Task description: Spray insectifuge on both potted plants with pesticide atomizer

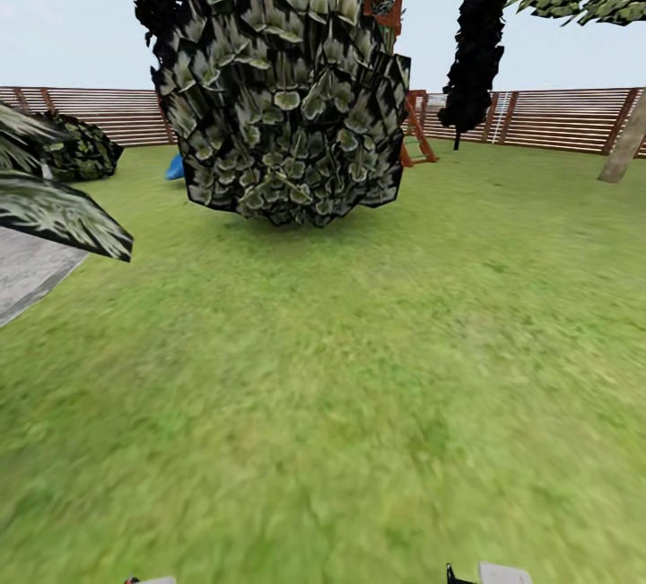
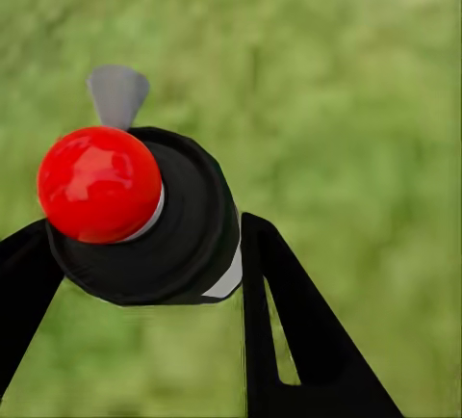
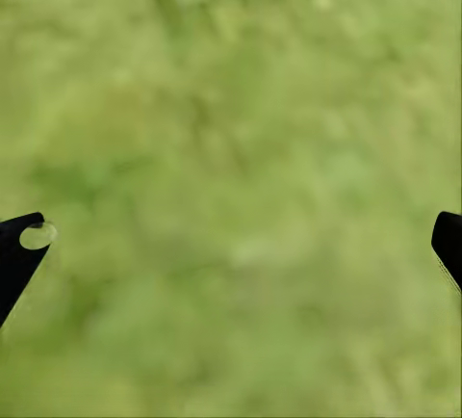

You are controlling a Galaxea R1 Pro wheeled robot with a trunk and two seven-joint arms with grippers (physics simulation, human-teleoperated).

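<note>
lawn: blurred green grass lawn [image 1: 377,387] of the garden, brown horizontal-slat wooden fence [image 1: 556,117] behind
shrub: big dark pale-leaved bush [image 1: 283,91] ahead
left gripper [image 2: 144,245]: black fingers clamped on a black bottle with red round cap [image 2: 98,184] and grey nozzle; no readable label
right gripper [image 3: 236,245]: fingers wide apart, nothing between, over grass
</note>
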